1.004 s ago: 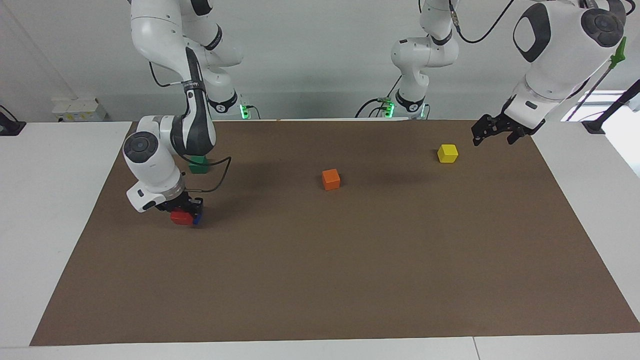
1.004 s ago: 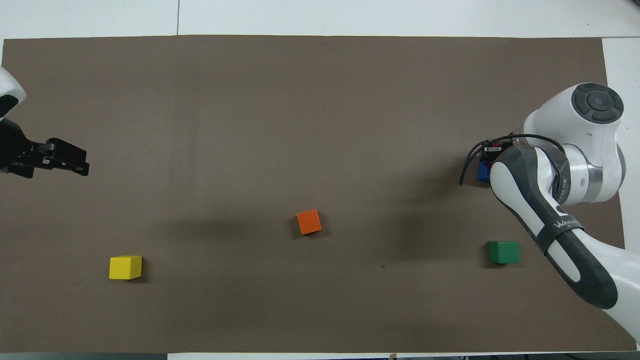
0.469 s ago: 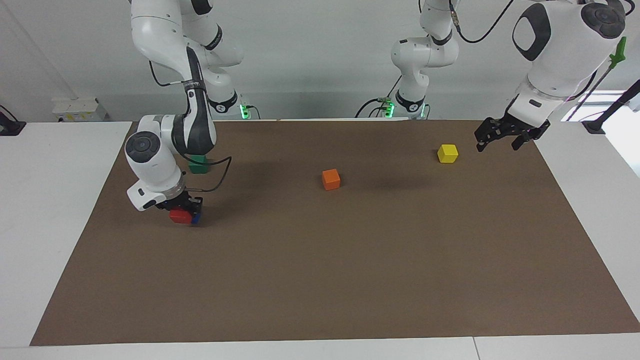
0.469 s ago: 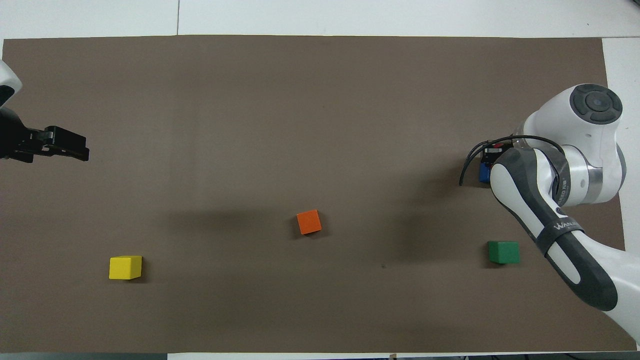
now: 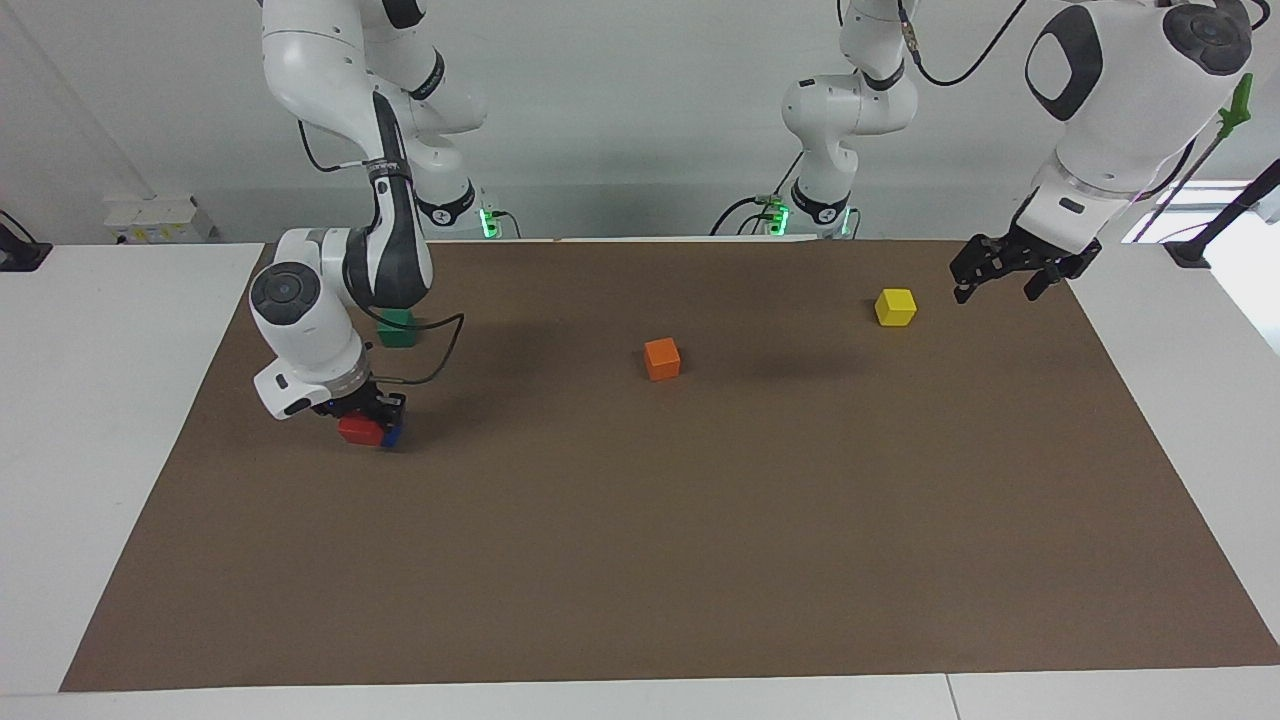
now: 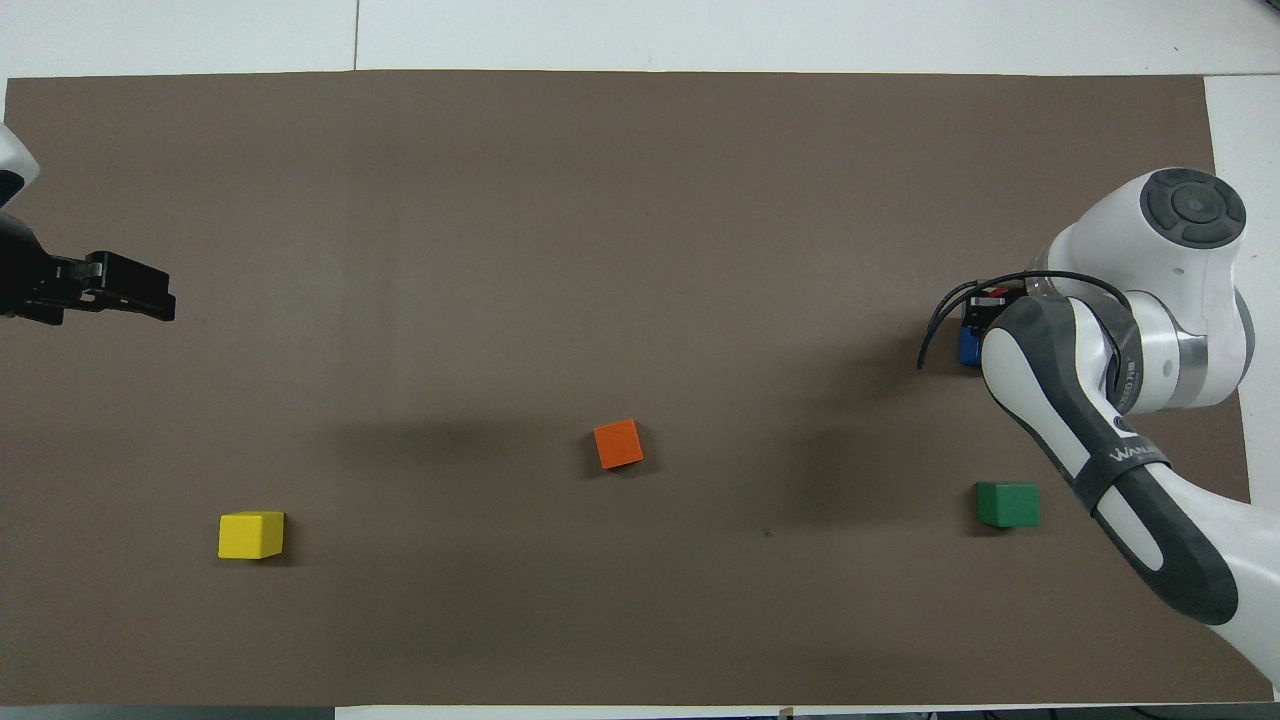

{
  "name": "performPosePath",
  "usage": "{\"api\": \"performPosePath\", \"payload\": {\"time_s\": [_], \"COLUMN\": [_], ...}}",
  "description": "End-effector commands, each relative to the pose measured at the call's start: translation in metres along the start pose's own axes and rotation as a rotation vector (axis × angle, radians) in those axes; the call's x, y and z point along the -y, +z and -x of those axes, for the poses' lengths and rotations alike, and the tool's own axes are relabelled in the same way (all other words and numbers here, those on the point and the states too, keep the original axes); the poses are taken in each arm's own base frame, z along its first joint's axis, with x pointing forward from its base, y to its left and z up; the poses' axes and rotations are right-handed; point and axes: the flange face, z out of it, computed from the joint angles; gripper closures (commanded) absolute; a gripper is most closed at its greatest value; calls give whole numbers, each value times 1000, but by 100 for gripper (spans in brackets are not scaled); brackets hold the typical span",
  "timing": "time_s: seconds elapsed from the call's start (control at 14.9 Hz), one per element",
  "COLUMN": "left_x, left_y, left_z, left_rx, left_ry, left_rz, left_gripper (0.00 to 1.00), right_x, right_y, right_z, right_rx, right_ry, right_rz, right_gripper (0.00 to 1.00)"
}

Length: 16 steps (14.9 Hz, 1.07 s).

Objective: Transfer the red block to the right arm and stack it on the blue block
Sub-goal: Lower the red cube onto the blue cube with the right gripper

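Where the right gripper (image 5: 366, 412) descends, the blue block (image 5: 394, 435) barely shows.

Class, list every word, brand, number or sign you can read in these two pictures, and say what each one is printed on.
"WANA": only these letters read, on the dark band of the right arm in the overhead view; the word runs on out of sight.
Small white lettering on the dark wrist band of the same arm: too small to read.
The blocks and the brown mat carry no text.
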Motion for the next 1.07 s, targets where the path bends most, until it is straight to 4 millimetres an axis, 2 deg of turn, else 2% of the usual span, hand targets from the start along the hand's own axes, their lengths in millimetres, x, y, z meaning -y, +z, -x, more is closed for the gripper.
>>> {"api": "performPosePath", "payload": {"time_s": [0.0,0.27,0.54,0.6,0.74,0.87,1.0], "left_x": [3,3,3,3,3,3,3], "left_y": [-4,-6,-6,-6,-6,-5,-6], "left_z": [8,8,8,8,8,8,8], "left_rx": [-19,-22,-22,-22,-22,-21,-22], "left_ry": [2,2,2,2,2,2,2], "left_rz": [-13,-13,-13,-13,-13,-13,-13], "left_gripper": [0,0,0,0,0,0,0], "right_x": [-2,-1,8,13,12,12,9], "right_y": [-8,-7,-3,-1,8,12,11], "right_z": [11,14,19,21,27,30,29], "right_rx": [2,9,-3,-11,-34,-39,-42], "right_ry": [14,32,43,45,44,43,44], "right_rz": [22,23,20,15,6,3,2], "right_gripper": [91,91,91,86,70,40,39]}}
